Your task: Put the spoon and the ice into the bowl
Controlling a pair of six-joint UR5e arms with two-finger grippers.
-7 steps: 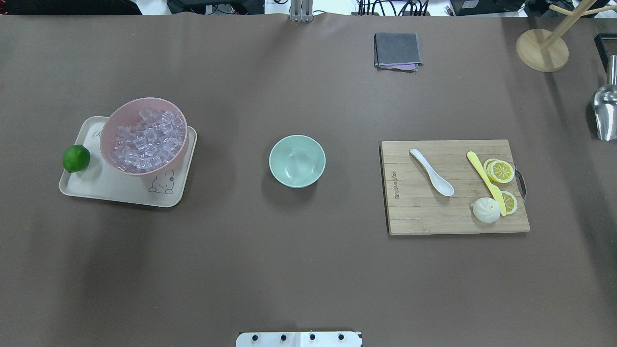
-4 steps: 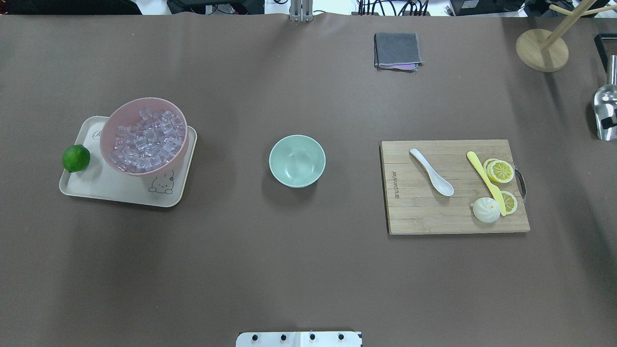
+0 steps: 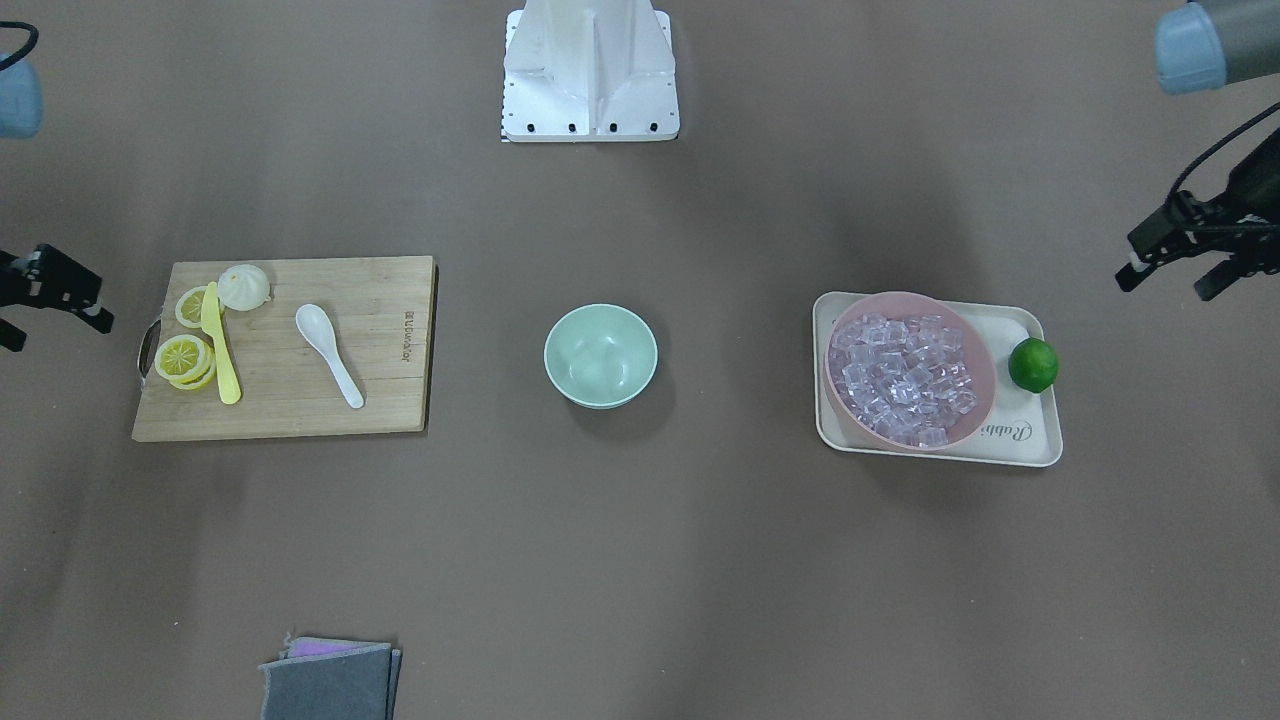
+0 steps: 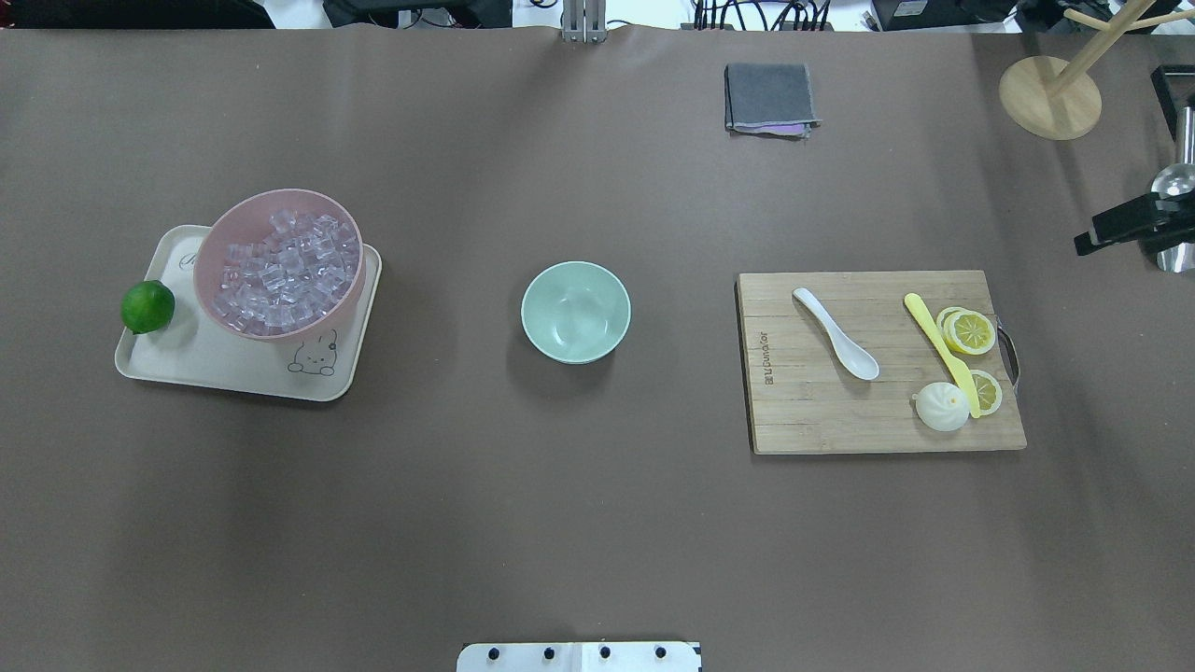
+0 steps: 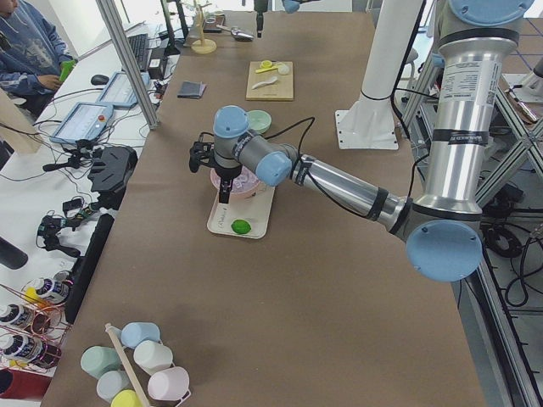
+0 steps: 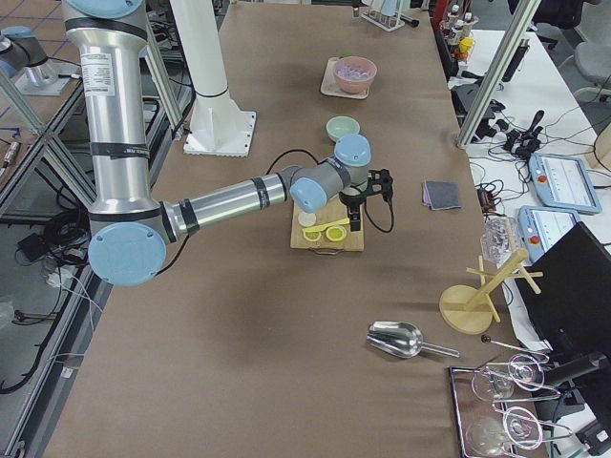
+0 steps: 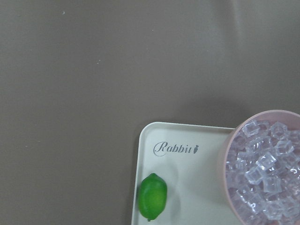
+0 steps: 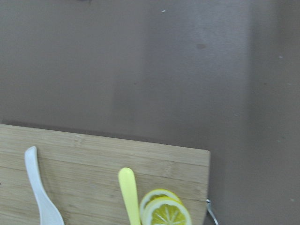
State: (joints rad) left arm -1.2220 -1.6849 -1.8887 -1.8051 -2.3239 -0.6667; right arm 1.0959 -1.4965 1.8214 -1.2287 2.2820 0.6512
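The white spoon (image 4: 837, 334) lies on the wooden cutting board (image 4: 803, 411), right of centre. The empty mint-green bowl (image 4: 575, 317) stands mid-table. The clear ice cubes (image 4: 285, 271) fill the pink bowl (image 4: 210, 252) on a cream tray (image 4: 224, 369) at the left. In the front-facing view my left gripper (image 3: 1163, 289) hovers open and empty, outside the tray near the lime. My right gripper (image 3: 50, 330) hovers open and empty beyond the board's handle end. One of its fingers (image 4: 1120, 229) shows at the overhead view's right edge.
On the board lie a yellow knife (image 4: 938, 350), lemon slices (image 4: 971, 331) and a white bun (image 4: 941, 408). A lime (image 4: 147, 306) sits on the tray. A grey cloth (image 4: 768, 98) is at the back, just right of centre; a wooden stand (image 4: 1049, 98) and a metal scoop (image 4: 1174, 257) are at the far right.
My right gripper has come into the overhead view at the right edge, over the metal scoop. The spoon, bowl and ice have not moved.
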